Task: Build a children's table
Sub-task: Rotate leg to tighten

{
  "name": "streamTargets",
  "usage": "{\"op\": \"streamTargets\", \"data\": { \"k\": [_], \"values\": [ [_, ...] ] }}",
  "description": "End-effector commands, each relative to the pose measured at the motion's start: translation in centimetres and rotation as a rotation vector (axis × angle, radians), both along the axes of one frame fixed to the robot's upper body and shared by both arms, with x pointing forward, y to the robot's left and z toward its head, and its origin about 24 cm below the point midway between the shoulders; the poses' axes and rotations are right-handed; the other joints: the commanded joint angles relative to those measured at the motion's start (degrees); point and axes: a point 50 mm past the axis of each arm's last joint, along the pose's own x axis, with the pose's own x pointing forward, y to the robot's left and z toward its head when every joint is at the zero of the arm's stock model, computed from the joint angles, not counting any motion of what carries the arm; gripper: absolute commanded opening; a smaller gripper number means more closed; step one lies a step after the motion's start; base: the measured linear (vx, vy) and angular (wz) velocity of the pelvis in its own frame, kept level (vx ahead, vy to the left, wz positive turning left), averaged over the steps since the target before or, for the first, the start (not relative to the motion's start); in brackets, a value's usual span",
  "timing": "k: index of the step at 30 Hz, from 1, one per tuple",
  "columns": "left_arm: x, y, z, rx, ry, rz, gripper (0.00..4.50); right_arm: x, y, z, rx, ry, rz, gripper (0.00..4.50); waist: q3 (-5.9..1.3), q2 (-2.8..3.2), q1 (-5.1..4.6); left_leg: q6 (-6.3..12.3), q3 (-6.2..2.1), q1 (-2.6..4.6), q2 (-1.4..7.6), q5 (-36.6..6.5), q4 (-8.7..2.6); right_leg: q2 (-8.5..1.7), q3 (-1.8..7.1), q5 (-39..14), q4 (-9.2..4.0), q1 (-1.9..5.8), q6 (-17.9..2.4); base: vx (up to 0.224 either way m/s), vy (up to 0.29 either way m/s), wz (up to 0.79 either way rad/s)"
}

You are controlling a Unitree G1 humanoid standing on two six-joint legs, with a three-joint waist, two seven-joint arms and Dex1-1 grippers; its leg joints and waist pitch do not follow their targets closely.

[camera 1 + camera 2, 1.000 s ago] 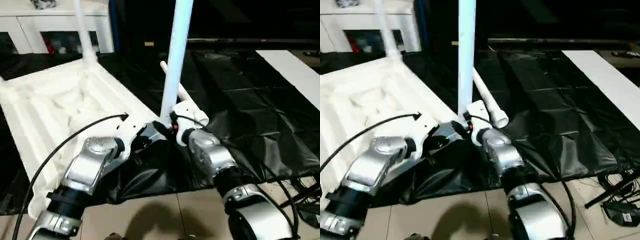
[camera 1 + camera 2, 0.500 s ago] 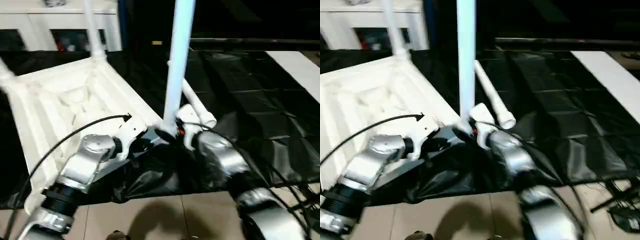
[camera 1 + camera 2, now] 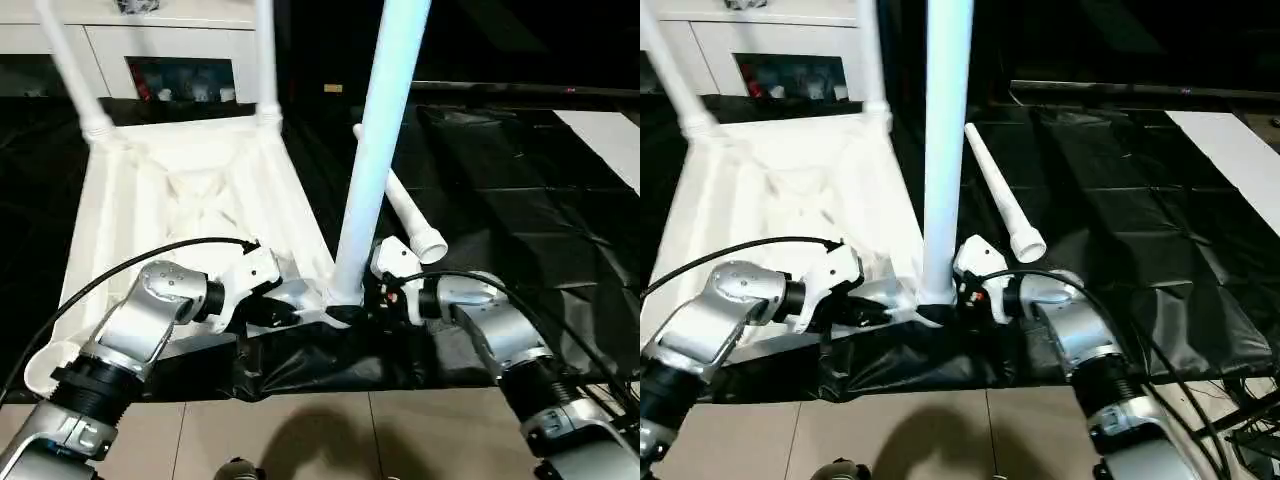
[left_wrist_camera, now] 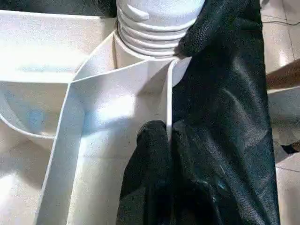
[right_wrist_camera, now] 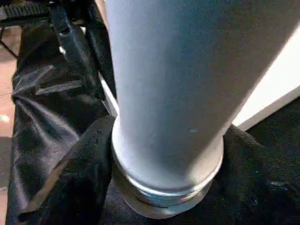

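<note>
Right wrist view shows the right gripper (image 5: 164, 187) clasping the upright leg (image 3: 375, 170) at its corner socket, likely threading it; left gripper (image 4: 161, 140) pinches the tabletop (image 3: 190, 200) rib, bracing it

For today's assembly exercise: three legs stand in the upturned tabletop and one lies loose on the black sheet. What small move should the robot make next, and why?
Probably keep twisting the near leg home with the right gripper: its threads still show above the socket, while the left gripper pinches the tabletop's rim.
</note>
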Motion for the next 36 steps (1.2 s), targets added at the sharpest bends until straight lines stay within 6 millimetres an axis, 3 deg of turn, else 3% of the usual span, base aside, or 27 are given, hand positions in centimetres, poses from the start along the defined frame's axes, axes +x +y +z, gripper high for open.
{"op": "streamTargets", "data": {
  "k": [1,7,11,12,13,16,17,19,20,23,24,25,26,29,30,31,36],
  "values": [
    [0.1,-0.8,0.3,-0.004,-0.002,-0.051,0.0,-0.9,1.6,-0.1,0.002,0.012,0.102,2.87,-4.26,0.76,-0.27,-0.74,-0.14,1.44,1.06,-17.82,-3.87,-3.74,2.25,-15.03,-5.02,2.07,-10.71,0.0,0.0,0.0],
    [0.3,-0.9,0.4,-0.013,-0.015,-0.017,0.0,-0.8,2.2,-0.2,0.031,0.021,0.056,2.76,-4.3,0.88,-0.3,-0.8,-0.11,1.43,1.05,-17.35,-3.84,-3.67,2.22,-13.54,-4.9,2.12,-11.11,0.0,0.0,0.0],
    [0.9,-1.3,0.4,-0.032,-0.047,0.077,0.0,0.2,2.8,-0.6,0.031,0.009,-0.079,2.75,-4.13,0.93,-0.57,-1.71,-0.15,1.58,1.07,-18.87,-3.95,-3.82,2.23,-16.97,-5.12,1.88,-10.67,0.0,0.0,0.0],
    [1.3,-1.7,0.4,-0.046,-0.065,0.145,0.0,0.8,3.2,-1.0,0.026,0.003,-0.173,2.75,-4.02,0.88,-0.87,-2.3,-0.23,1.56,0.98,-19.63,-3.97,-3.91,2.17,-18.84,-5.21,1.82,-10.51,0.0,0.0,0.0],
    [1.7,-2.1,0.4,-0.067,-0.082,0.209,0.0,1.4,3.6,-1.2,0.028,0.001,-0.265,2.75,-3.93,1.36,-1.13,-2.94,-0.47,1.65,0.93,-20.74,-4.06,-3.99,2.03,-21.36,-5.34,1.72,-10.12,0.0,0.0,0.0],
    [1.9,-2.4,0.5,-0.081,-0.09,0.247,0.0,1.7,3.8,-1.4,0.029,0.003,-0.32,2.75,-3.9,0.99,-1.98,-3.33,-0.78,1.21,0.73,-21.87,-4.28,-3.92,1.78,-23.5,-5.65,2.04,-8.68,0.0,0.0,0.0],
    [2.0,-3.4,0.3,-0.096,-0.112,0.354,0.0,2.7,5.5,-1.2,0.083,0.027,-0.477,2.75,-3.95,1.02,-2.64,-3.21,-0.75,1.35,0.67,-22.61,-4.11,-3.77,1.87,-22.45,-5.62,1.74,-9.04,0.0,0.0,0.0],
    [2.0,-3.8,0.2,-0.099,-0.117,0.39,0.0,3.0,6.3,-1.1,0.096,0.032,-0.522,2.75,-4.05,0.99,-3.07,-3.12,-0.9,1.21,0.54,-22.84,-4.01,-3.91,1.67,-23.54,-5.78,1.98,-9.01,0.0,0.0,0.0],
    [1.9,-4.1,0.0,-0.1,-0.121,0.416,0.0,3.0,7.0,-1.0,0.1,0.032,-0.537,2.75,-3.97,0.66,-3.31,-2.8,-0.8,1.17,0.6,-22.69,-4.03,-3.8,1.75,-23.28,-5.9,1.77,-8.87,0.0,0.0,0.0],
    [1.6,-4.6,-0.2,-0.104,-0.122,0.417,0.0,2.8,8.0,-0.9,0.101,0.021,-0.504,2.74,-4.08,0.89,-3.37,-2.14,-0.64,1.41,0.59,-22.25,-3.76,-3.73,1.9,-21.82,-5.92,1.59,-8.97,0.0,0.0,0.0],
    [1.5,-4.8,-0.2,-0.106,-0.121,0.413,0.0,2.7,8.3,-0.8,0.101,0.017,-0.489,3.09,-4.1,0.9,-3.35,-1.75,-0.57,1.24,0.61,-21.45,-3.79,-3.65,1.99,-20.07,-5.75,1.66,-9.31,0.0,0.0,0.0],
    [1.4,-4.8,-0.2,-0.106,-0.127,0.403,0.0,2.6,8.5,-0.8,0.106,0.023,-0.47,3.3,-4.23,0.31,-3.26,-1.26,-0.51,0.96,0.62,-19.78,-3.81,-3.67,1.97,-18.38,-5.42,2.0,-9.51,0.0,0.0,0.0],
    [1.4,-4.8,-0.2,-0.105,-0.129,0.403,0.0,2.6,8.5,-0.8,0.108,0.026,-0.468,3.47,-4.22,0.62,-3.21,-1.04,-0.34,1.07,0.65,-18.94,-3.79,-3.54,2.07,-16.72,-5.41,1.8,-9.8,0.0,0.0,0.0],
    [1.5,-4.7,-0.1,-0.1,-0.146,0.409,0.0,2.6,8.5,-1.0,0.113,0.033,-0.464,3.54,-4.24,0.61,-3.2,-1.05,-0.3,1.07,0.68,-18.74,-3.83,-3.5,2.06,-15.27,-5.24,1.94,-10.28,0.0,0.0,0.0],
    [1.5,-4.7,-0.1,-0.1,-0.146,0.409,0.0,2.6,8.5,-1.0,0.113,0.033,-0.464,3.72,-4.23,0.61,-3.25,-1.07,-0.29,1.06,0.67,-18.87,-3.84,-3.53,2.04,-15.34,-5.21,1.92,-10.39,0.0,0.0,0.0],
    [1.5,-4.6,-0.1,-0.095,-0.149,0.398,0.0,2.8,8.2,-0.9,0.098,-0.001,-0.468,3.72,-4.14,0.91,-3.26,-1.26,-0.29,1.13,0.63,-19.78,-3.83,-3.6,2.05,-16.76,-5.48,1.84,-10.1,0.0,0.0,0.0],
    [1.6,-4.0,0.0,-0.076,-0.167,0.343,0.0,3.0,6.4,-0.3,0.098,-0.079,-0.443,3.72,-4.15,0.98,-3.26,-1.41,-0.35,1.33,0.66,-20.88,-3.86,-3.49,2.05,-17.46,-5.52,1.78,-9.95,0.0,0.0,0.0]
  ]
}}
